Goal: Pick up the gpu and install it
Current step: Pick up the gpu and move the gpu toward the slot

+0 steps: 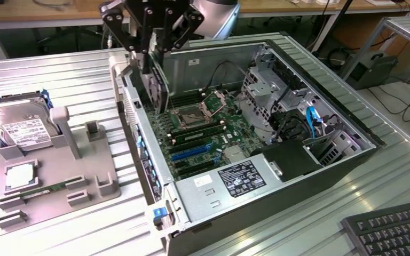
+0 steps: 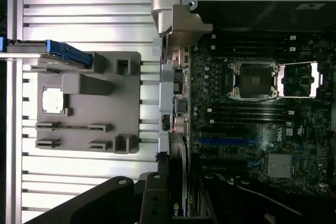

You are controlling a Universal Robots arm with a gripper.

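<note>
At the fingers: clenched on the top edge of the gpu, which is the only thing I have in hand.
Gripper: pointing straight down, above the far corner of the computer case.
Gpu: hanging upright and edge-on, just inside the case wall at the exterior view's left. In the wrist view I see it as a thin strip.
Contact: its lower edge does not touch the motherboard.
Blue slots: bare, nearer the case's front corner than the card is.
Processor socket: open (its frame is flipped up), just beside the card's lower end.
Gray fixture: on the bench, beside the case at the exterior view's left.
Hard drive: standing at the fixture's far edge.
Processor chip: in a square pocket near the fixture's left edge.
Keyboard: at the bench's near corner, exterior view's right.
</note>
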